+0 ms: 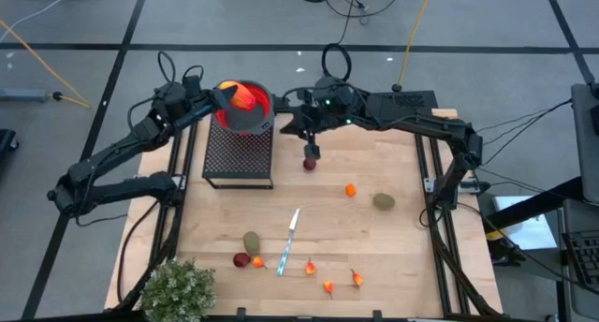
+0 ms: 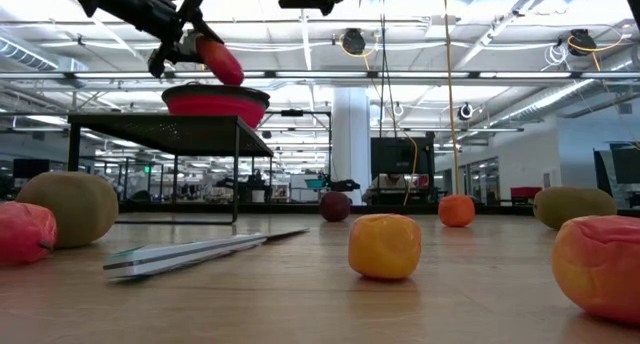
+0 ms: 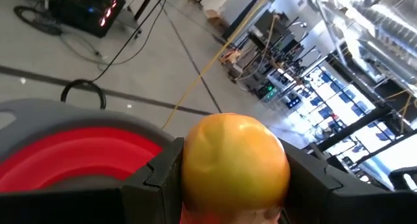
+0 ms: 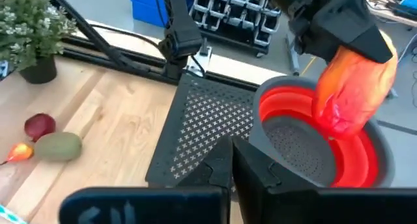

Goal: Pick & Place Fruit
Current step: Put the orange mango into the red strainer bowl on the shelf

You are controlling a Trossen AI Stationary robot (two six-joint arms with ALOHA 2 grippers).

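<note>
My left gripper [image 1: 227, 95] is shut on an elongated orange-red fruit [image 4: 352, 87], which it holds over a red-and-grey strainer bowl [image 1: 248, 116]. The bowl stands on a black mesh stand [image 1: 239, 158] at the table's far left. My right gripper [image 4: 231, 164] is shut on nothing and hovers to the right of the bowl [image 1: 304, 130]. A dark-red ball [image 1: 309, 163] lies on the table below it. Other fruit lies on the wood: an orange ball [image 1: 350, 189], two olive ovals [image 1: 384, 201] [image 1: 251, 241], a red ball [image 1: 241, 259] and small orange bits [image 1: 328, 285]. My left gripper pinches the orange-red fruit between its two fingers [image 3: 159, 175], one on each side of the fruit's upper end [image 4: 355, 51]. It comes from the table's far left, nearly level. The fruit is clear of the table and tilts down, its lower end [image 4: 335, 123] over the bowl's red inside.
A knife [image 1: 290, 238] lies in the middle of the table. A bushy potted plant [image 1: 178, 289] stands at the near left corner. Black frame rails [image 1: 426, 186] run along both sides of the wooden top.
</note>
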